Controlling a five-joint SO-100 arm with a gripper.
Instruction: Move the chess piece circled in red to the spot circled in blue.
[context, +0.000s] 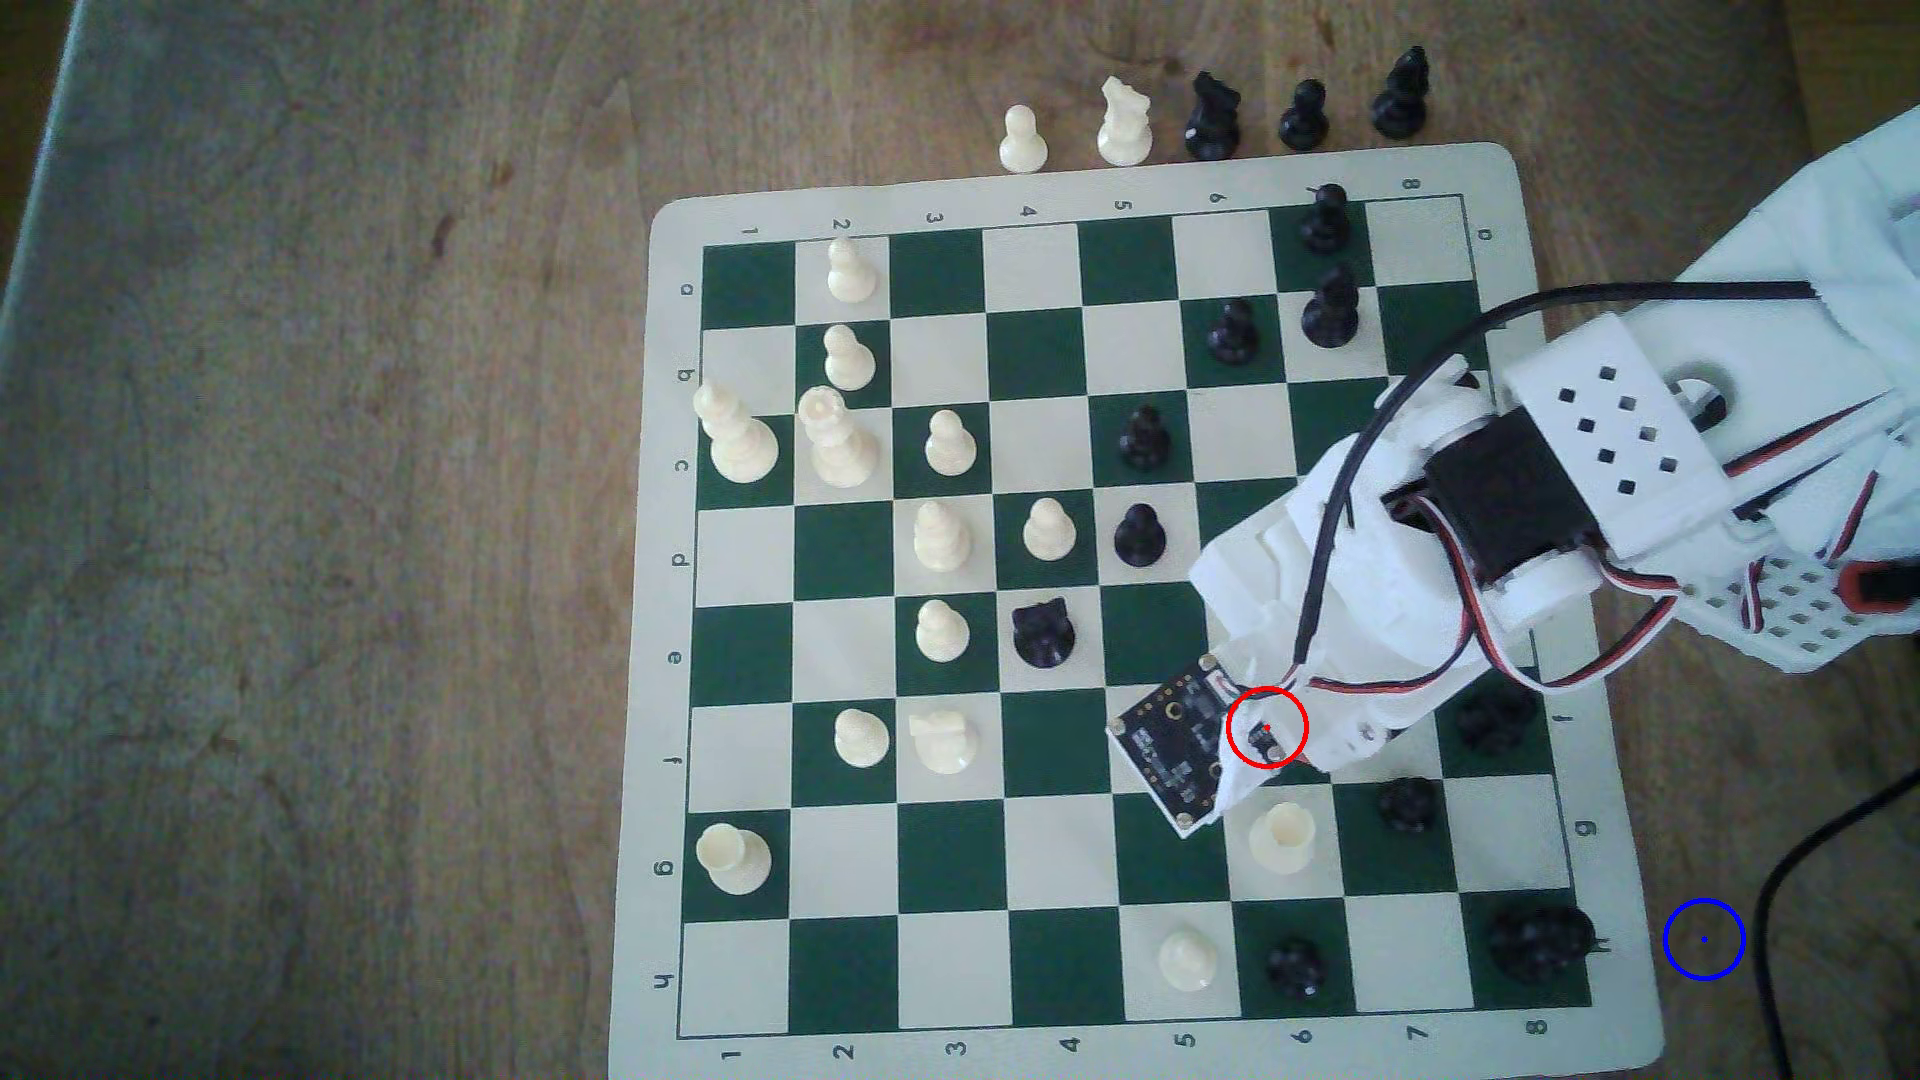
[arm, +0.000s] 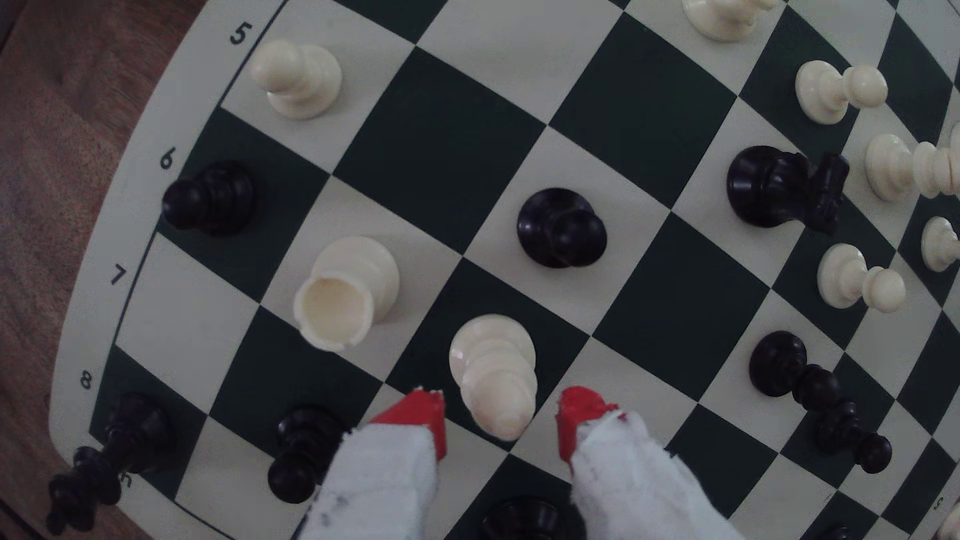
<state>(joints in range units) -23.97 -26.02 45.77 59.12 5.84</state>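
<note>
my gripper (arm: 501, 423) over the small cream-white plastic bishop (arm: 493, 371)

red-tipped jaws stand apart on either side of its pointed head, not touching; cream rook (arm: 345, 291) just beside.

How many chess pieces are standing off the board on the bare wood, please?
5, in a row past the board's top edge in the exterior view: cream pawn, cream knight, black knight, black pawn, black bishop. The arm could hide others.
</note>
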